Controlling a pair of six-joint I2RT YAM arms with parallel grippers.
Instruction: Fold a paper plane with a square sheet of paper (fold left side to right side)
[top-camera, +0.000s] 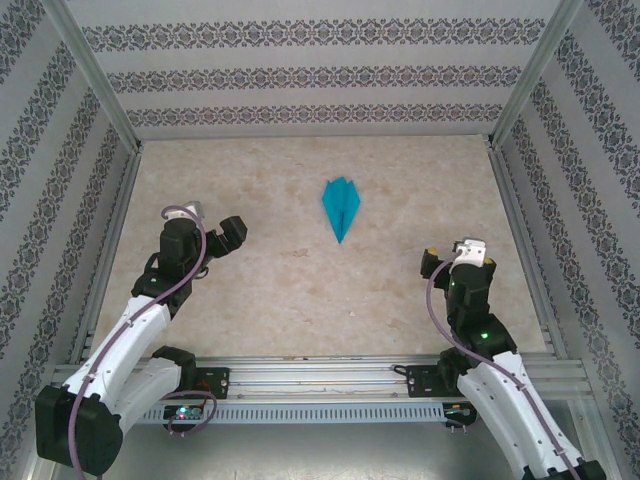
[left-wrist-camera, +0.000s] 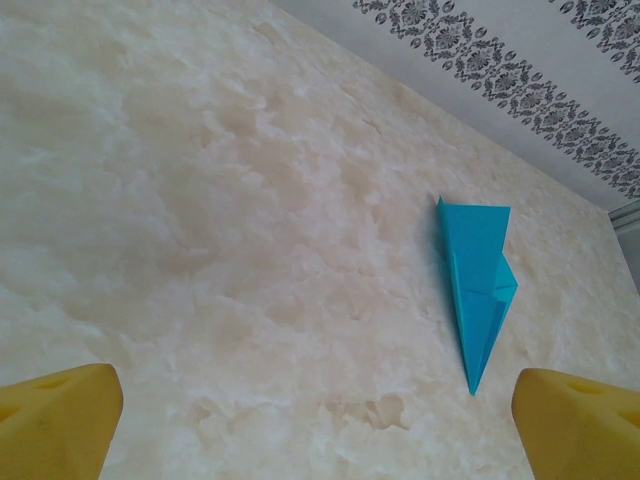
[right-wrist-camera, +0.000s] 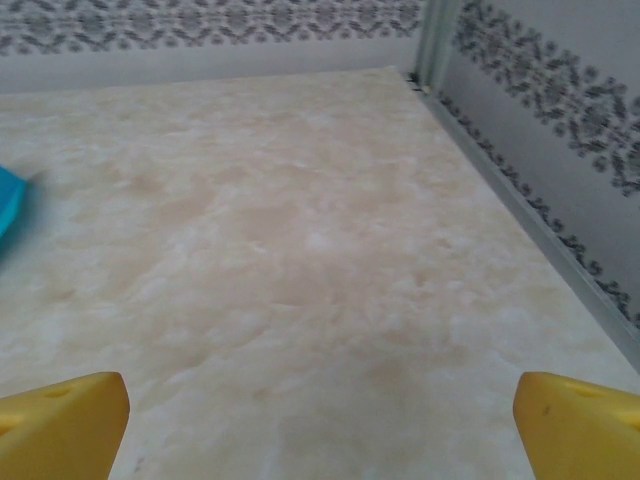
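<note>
Marbled counter (top-camera: 260, 290) is carrying the paper plane (top-camera: 341, 208) mid-surface. Left pincer (left-wrist-camera: 318, 425) and right pincer (right-wrist-camera: 320, 425) are gaping wide, gripping nothing.

Robotics lab test cell, beige marble-patterned tabletop (top-camera: 300, 290), white panel walls with grey ornamental bands (top-camera: 320, 75) on three sides of the tabletop, bare aluminium frame posts (top-camera: 95, 75) at its far corners, aluminium mounting rail (top-camera: 320, 375) along its near edge, white-and-black robot arms (top-camera: 135, 325) bolted there.
</note>
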